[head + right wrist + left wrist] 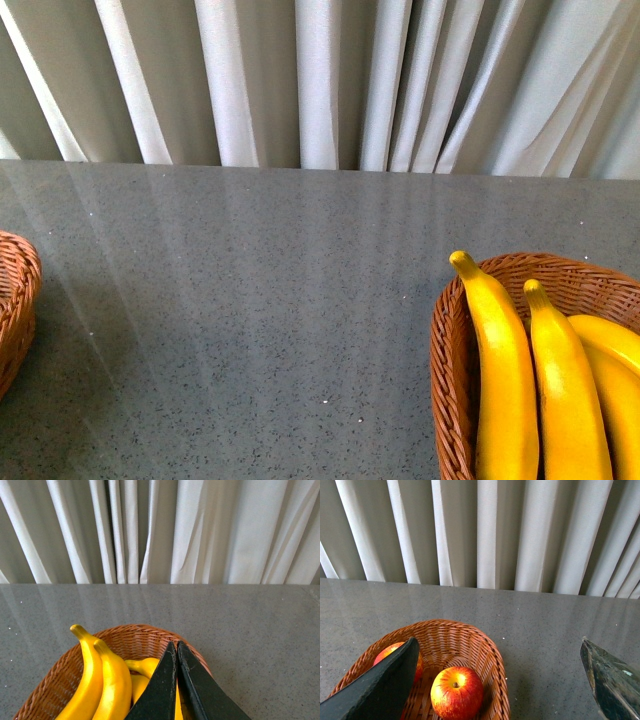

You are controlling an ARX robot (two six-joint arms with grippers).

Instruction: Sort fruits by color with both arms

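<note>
Several yellow bananas (pixel 505 375) lie in a brown wicker basket (pixel 455 340) at the front right of the grey table; they also show in the right wrist view (pixel 100 680). My right gripper (pixel 177 645) is shut and empty, hovering over that basket (pixel 125 635). Two red apples, one whole (pixel 456 691) and one partly hidden (pixel 387 652), sit in another wicker basket (pixel 490 655). My left gripper (pixel 500 647) is open wide and empty above this basket's rim. Neither arm shows in the front view.
The second basket's edge (pixel 15 300) shows at the far left of the front view. White pleated curtains (pixel 320 80) hang behind the table's far edge. Grey speckled tabletop (pixel 260 330) lies between the baskets.
</note>
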